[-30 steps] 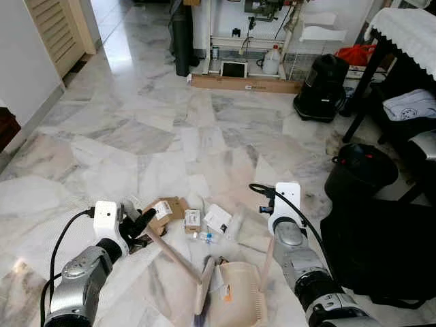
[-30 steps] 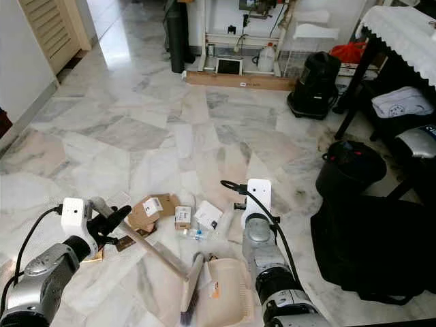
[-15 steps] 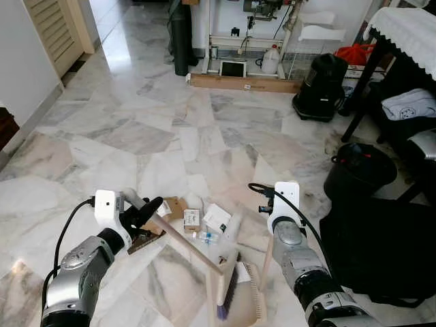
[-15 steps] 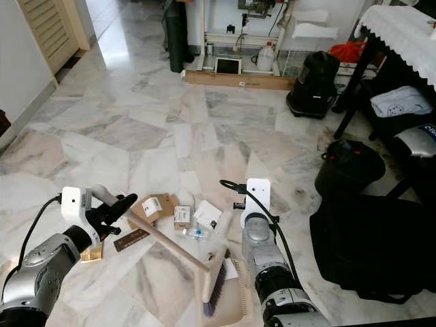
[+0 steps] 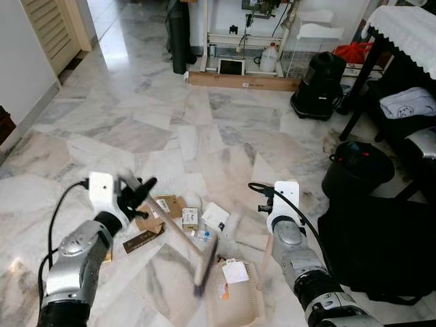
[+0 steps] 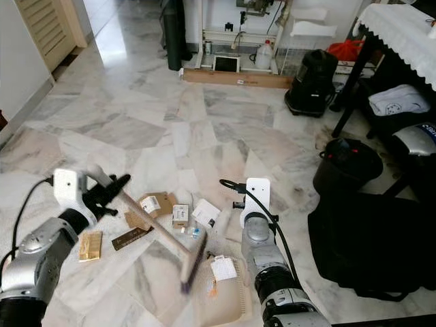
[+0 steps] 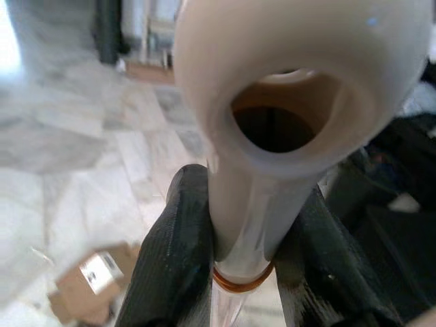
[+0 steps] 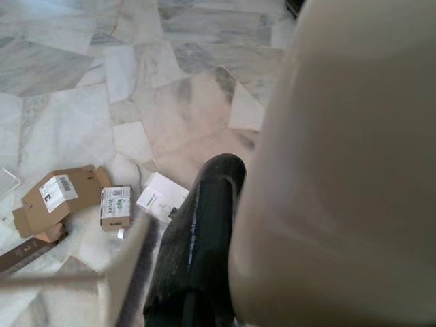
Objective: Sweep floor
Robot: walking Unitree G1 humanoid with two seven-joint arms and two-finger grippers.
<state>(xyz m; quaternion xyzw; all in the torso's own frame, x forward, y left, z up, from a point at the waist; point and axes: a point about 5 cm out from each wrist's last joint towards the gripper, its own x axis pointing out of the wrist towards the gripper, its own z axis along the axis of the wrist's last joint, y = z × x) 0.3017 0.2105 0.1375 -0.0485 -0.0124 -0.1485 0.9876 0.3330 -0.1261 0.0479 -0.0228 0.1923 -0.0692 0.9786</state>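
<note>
Broom and dustpan among litter on marble floor (image 5: 136, 129)

Head views: left gripper (image 5: 134, 193) clamped the beige long-handled broom (image 5: 204, 257), its head beside the beige plastic dustpan (image 5: 238, 300), a labelled paper slip inside. Left wrist: black fingers (image 7: 170, 259) pinched the hollow handle. Right wrist: right gripper (image 8: 197, 238) hugged the dustpan's handle; cardboard boxes' (image 8: 58, 194) labels unreadable.

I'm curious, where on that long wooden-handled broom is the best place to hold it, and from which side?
High on the slim round handle of the long wooden-handled broom, closing across it from the side, as the left tool does. The wide brush head, low beside the beige dustpan, offers no narrow part to pinch.
</note>
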